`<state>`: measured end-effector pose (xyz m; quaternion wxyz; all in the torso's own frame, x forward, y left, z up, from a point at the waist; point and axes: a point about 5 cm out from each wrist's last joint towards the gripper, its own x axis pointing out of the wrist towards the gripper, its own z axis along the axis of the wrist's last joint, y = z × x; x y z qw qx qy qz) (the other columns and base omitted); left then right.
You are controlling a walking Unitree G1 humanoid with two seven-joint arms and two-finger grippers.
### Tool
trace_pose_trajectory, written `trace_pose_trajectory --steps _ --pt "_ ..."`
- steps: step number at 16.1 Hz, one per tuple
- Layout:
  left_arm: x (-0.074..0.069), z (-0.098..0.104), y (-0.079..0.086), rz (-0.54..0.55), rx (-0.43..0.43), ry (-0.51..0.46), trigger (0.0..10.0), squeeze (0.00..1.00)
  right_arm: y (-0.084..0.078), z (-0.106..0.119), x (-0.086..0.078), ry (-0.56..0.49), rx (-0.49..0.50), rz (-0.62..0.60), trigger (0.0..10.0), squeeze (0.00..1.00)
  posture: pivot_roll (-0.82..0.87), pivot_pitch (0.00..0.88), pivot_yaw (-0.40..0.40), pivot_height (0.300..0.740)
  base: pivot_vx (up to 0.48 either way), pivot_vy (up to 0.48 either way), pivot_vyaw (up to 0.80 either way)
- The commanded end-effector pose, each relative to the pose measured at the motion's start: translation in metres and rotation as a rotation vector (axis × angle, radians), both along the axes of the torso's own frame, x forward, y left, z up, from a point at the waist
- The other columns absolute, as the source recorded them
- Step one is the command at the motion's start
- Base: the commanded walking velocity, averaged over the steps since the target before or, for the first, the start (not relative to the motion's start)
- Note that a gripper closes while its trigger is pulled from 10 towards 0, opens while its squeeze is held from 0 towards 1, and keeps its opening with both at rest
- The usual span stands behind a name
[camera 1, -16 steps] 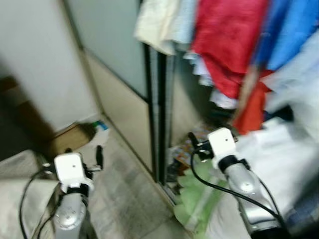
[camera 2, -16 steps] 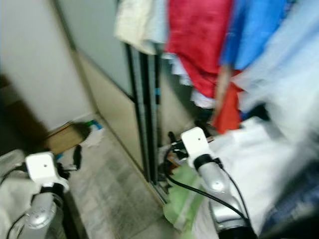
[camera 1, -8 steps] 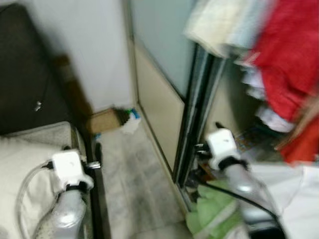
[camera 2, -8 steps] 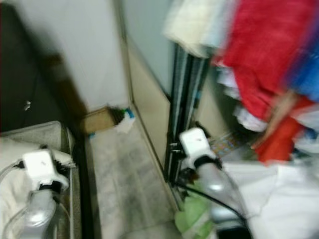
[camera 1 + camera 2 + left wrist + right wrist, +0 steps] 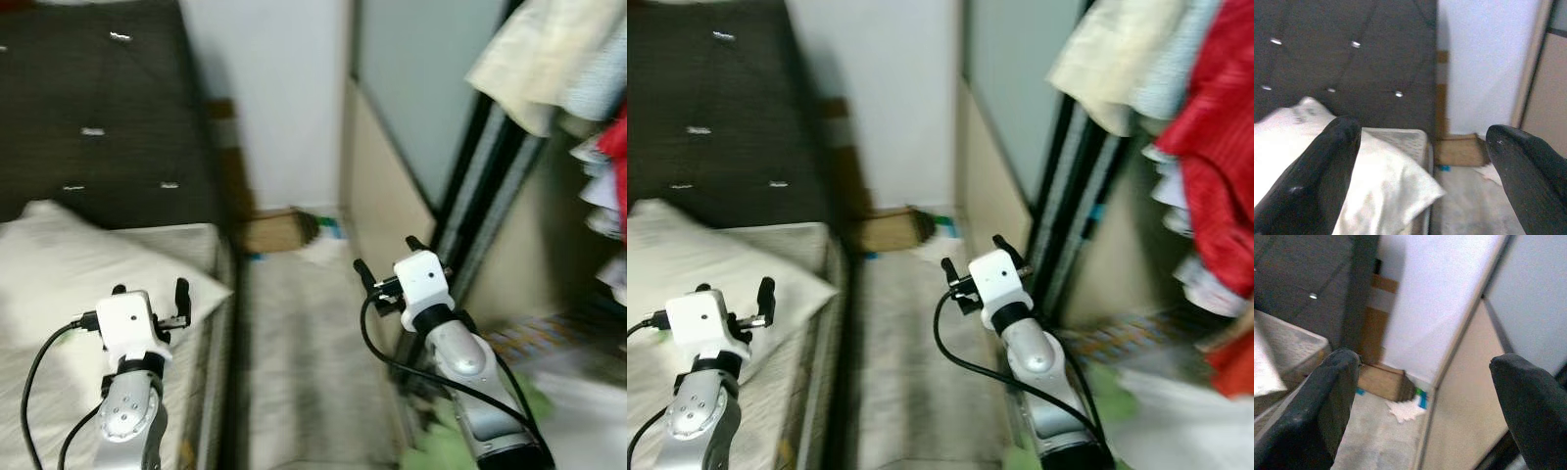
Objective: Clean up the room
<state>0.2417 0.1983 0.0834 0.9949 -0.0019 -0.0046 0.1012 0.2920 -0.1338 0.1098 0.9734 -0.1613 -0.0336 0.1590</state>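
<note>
I see crumpled paper beside the cardboard box, straight ahead of my right gripper | nearer than left gripper | both spread, empty.

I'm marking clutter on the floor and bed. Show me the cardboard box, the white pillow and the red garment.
cardboard box [image 5: 1382,381], right wrist view, its front side.
white pillow [image 5: 1382,183], left wrist view, middle of its near corner.
red garment [image 5: 1223,147], right eye view, middle of the hanging cloth.

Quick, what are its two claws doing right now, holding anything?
Left claw: open, empty, above the bed.
Right claw: open, empty, over the floor.
</note>
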Motion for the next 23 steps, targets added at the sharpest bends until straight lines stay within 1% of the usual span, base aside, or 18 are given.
trace_pose_trajectory --steps 1,2,3,7,9,11,13,15,23 --pt "0.0012 -0.0003 -0.0043 -0.015 -0.002 0.006 10.0 0.00 -0.0059 0.0004 0.0006 -0.003 0.004 -0.021 10.0 0.00 -0.18 0.000 0.036 0.740 0.000 0.000 0.80" --pt "0.0014 0.0000 -0.0051 -0.042 0.003 -0.002 10.0 0.00 -0.0056 0.0004 0.0008 -0.004 0.005 -0.022 10.0 0.00 -0.18 0.000 0.040 0.740 0.000 0.000 0.80" --pt "0.0017 0.0002 -0.0051 -0.048 0.008 -0.003 10.0 0.00 -0.0057 0.0006 0.0017 -0.005 0.005 -0.022 10.0 0.00 -0.18 0.000 0.040 0.740 0.000 0.000 0.80" --pt "0.0014 0.0010 -0.0041 -0.049 0.021 -0.003 10.0 0.00 -0.0058 0.0015 0.0031 -0.011 0.007 -0.022 10.0 0.00 -0.18 0.000 0.045 0.740 0.000 0.000 0.80" --pt "0.0012 0.0004 -0.0049 -0.049 0.004 -0.001 10.0 0.00 -0.0073 0.0028 0.0041 -0.015 0.007 -0.024 10.0 0.00 -0.18 0.000 0.045 0.740 0.000 0.000 0.80" --pt "0.0009 0.0006 -0.0052 -0.043 0.005 -0.005 10.0 0.00 -0.0082 0.0029 0.0045 -0.016 0.008 -0.025 10.0 0.00 -0.18 0.000 0.048 0.740 0.000 0.000 0.80" --pt "0.0013 0.0009 -0.0044 -0.037 0.009 -0.008 10.0 0.00 -0.0071 0.0031 0.0046 -0.017 0.010 -0.023 10.0 0.00 -0.18 0.000 0.051 0.740 0.000 0.000 0.80" --pt "0.0022 0.0026 -0.0035 -0.041 0.035 -0.019 10.0 0.00 -0.0057 0.0035 0.0043 -0.019 0.014 -0.019 10.0 0.00 -0.18 0.000 0.051 0.740 0.000 0.000 0.80" --pt "0.0041 0.0019 -0.0051 -0.043 0.026 -0.017 10.0 0.00 -0.0009 0.0032 0.0031 -0.024 0.018 0.019 10.0 0.00 -0.19 0.000 0.059 0.740 0.000 0.000 0.80"
